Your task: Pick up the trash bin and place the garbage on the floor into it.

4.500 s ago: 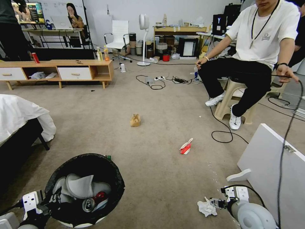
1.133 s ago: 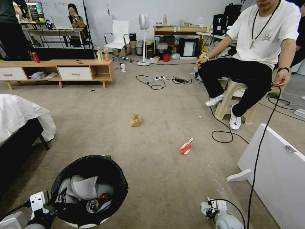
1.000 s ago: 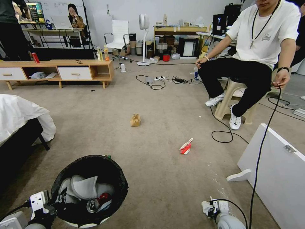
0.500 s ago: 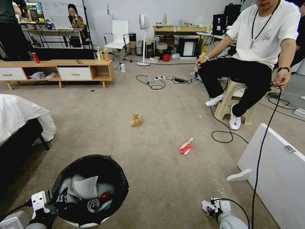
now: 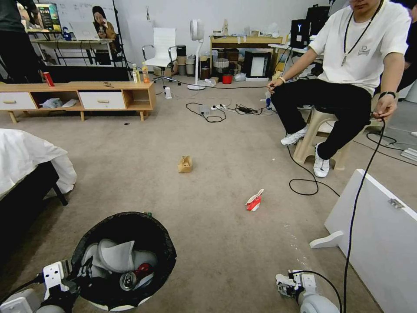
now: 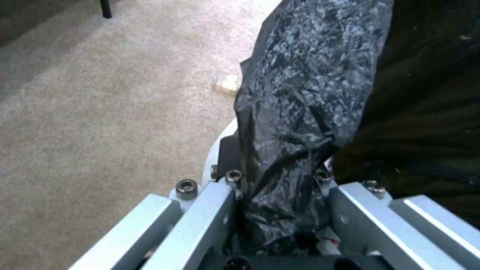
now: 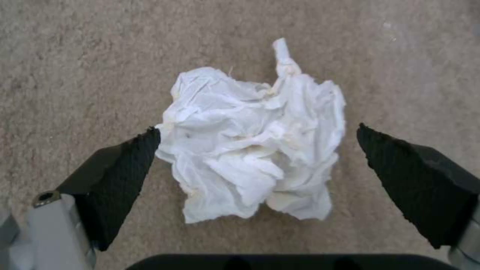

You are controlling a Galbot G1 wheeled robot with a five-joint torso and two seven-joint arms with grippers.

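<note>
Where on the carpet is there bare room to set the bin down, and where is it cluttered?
Bare carpet lies between the trash bin and the right gripper, and between the bed and the paper bag. Cables crowd the stool side; the crushed carton sits mid-floor; the tissue lies between the right fingers.

Crumpled paper tissue (image 7: 255,150), short-pile carpet (image 7: 75,56)

Your left gripper (image 5: 80,271) sits low at your left side, its jaws clamped on the bag-lined rim of the trash bin (image 5: 165,248). Your right gripper (image 7: 257,150) slants down close over the floor (image 7: 75,56), jaws spread wide either side of a crumpled white tissue (image 7: 255,150), one black pad (image 7: 127,161) touching its edge
</note>
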